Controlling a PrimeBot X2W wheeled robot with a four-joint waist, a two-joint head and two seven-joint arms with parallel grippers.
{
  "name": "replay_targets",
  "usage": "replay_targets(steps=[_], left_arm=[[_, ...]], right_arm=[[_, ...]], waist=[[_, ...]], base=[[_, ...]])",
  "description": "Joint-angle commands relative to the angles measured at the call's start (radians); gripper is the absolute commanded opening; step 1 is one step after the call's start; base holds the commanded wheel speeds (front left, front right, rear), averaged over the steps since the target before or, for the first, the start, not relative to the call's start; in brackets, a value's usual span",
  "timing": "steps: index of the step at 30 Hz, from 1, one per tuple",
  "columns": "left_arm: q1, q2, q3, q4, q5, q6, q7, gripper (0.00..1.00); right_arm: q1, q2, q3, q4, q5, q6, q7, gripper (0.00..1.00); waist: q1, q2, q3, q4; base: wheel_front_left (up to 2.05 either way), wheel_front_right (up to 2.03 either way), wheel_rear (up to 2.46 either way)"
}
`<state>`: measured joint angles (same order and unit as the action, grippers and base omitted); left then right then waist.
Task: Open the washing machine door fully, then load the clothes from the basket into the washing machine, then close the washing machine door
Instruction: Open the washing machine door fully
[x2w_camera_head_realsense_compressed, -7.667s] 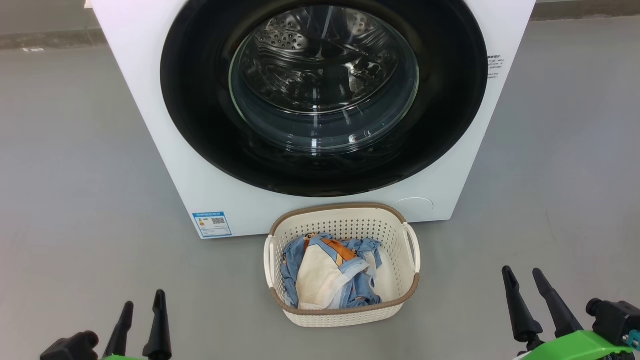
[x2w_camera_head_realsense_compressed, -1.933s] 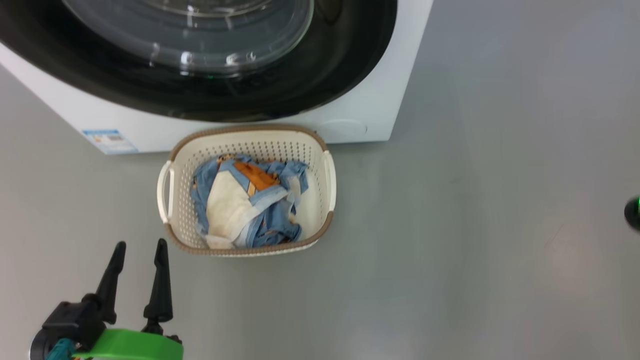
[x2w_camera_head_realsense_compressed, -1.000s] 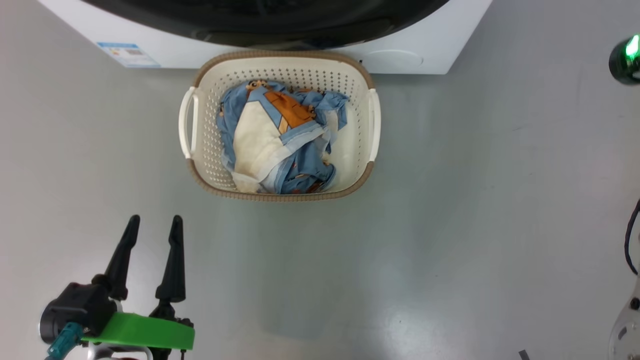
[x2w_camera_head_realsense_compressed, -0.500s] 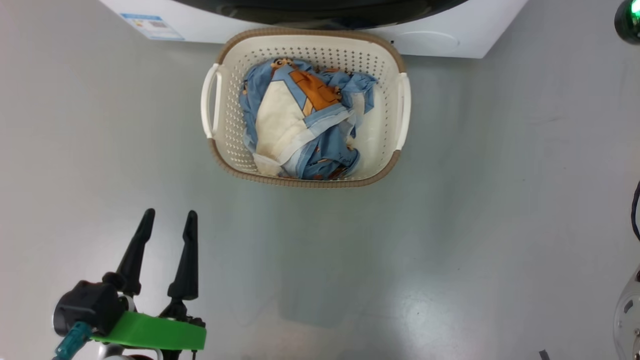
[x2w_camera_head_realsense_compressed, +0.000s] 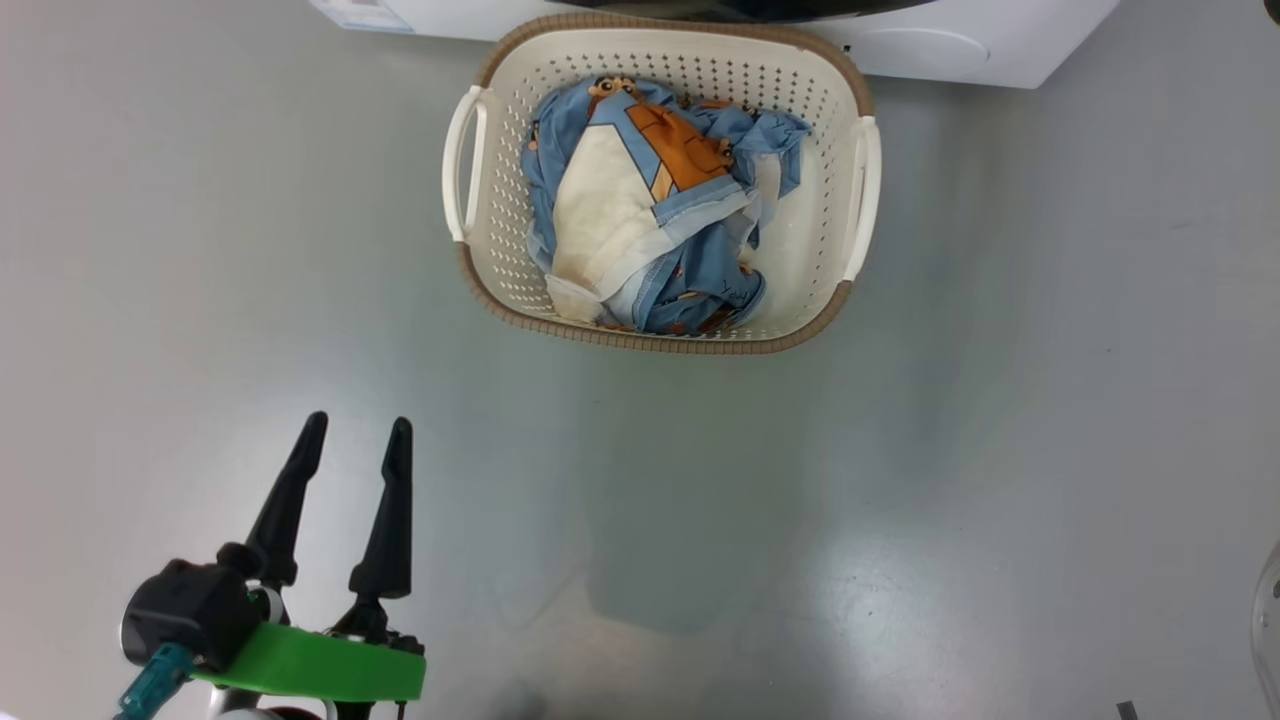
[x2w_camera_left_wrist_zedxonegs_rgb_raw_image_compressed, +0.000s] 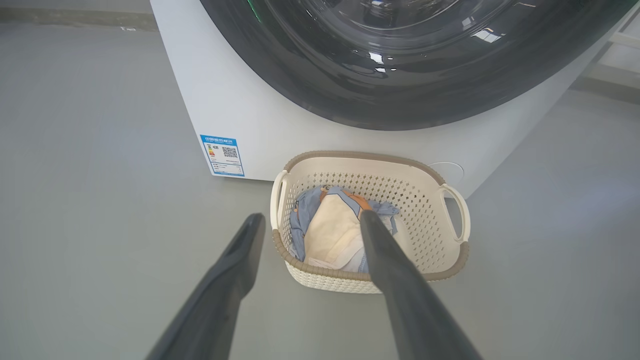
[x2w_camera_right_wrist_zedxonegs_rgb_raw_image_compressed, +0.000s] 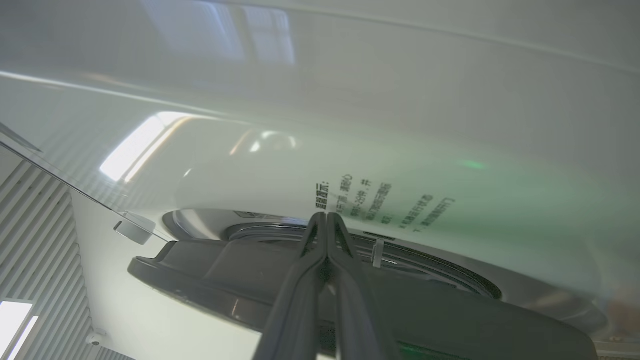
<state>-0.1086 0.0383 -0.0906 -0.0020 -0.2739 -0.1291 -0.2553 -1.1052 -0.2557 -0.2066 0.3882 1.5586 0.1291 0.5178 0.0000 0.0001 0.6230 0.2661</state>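
Right wrist view had our right gripper (x2w_camera_right_wrist_zedxonegs_rgb_raw_image_compressed: 327, 216) with fingers pressed together into one thin blade at the edge of the washing machine door (x2w_camera_right_wrist_zedxonegs_rgb_raw_image_compressed: 225, 272), close to the white washing machine (x2w_camera_right_wrist_zedxonegs_rgb_raw_image_compressed: 350, 140) front; we judged that was to hook the rim and swing it open. Our left gripper (x2w_camera_head_realsense_compressed: 357, 420) hung spread and empty over bare floor (x2w_camera_head_realsense_compressed: 900, 500), well short of the basket (x2w_camera_head_realsense_compressed: 660, 343), likely parked for the clothes (x2w_camera_head_realsense_compressed: 610, 210). Door showed a glossy black rim around bulging clear glass; whether it had cracked open we couldn't tell.
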Motion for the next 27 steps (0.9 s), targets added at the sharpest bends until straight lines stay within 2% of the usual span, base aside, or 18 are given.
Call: replay_targets(steps=[1, 27], left_arm=[[-0.006, 0.013, 0.03, -0.028, -0.007, -0.002, -0.006, 1.0], [-0.027, 0.012, 0.015, -0.025, -0.068, -0.002, -0.006, 1.0]], right_arm=[[-0.015, 0.007, 0.015, -0.025, -0.01, 0.002, 0.005, 0.0], [-0.056, -0.012, 0.086, -0.027, -0.009, 0.002, 0.019, 0.0]], waist=[[0.0, -0.0001, 0.007, 0.007], [0.0, -0.0001, 0.025, 0.046]], base=[[0.0, 0.0, 0.0], [0.0, 0.0, 0.0]])
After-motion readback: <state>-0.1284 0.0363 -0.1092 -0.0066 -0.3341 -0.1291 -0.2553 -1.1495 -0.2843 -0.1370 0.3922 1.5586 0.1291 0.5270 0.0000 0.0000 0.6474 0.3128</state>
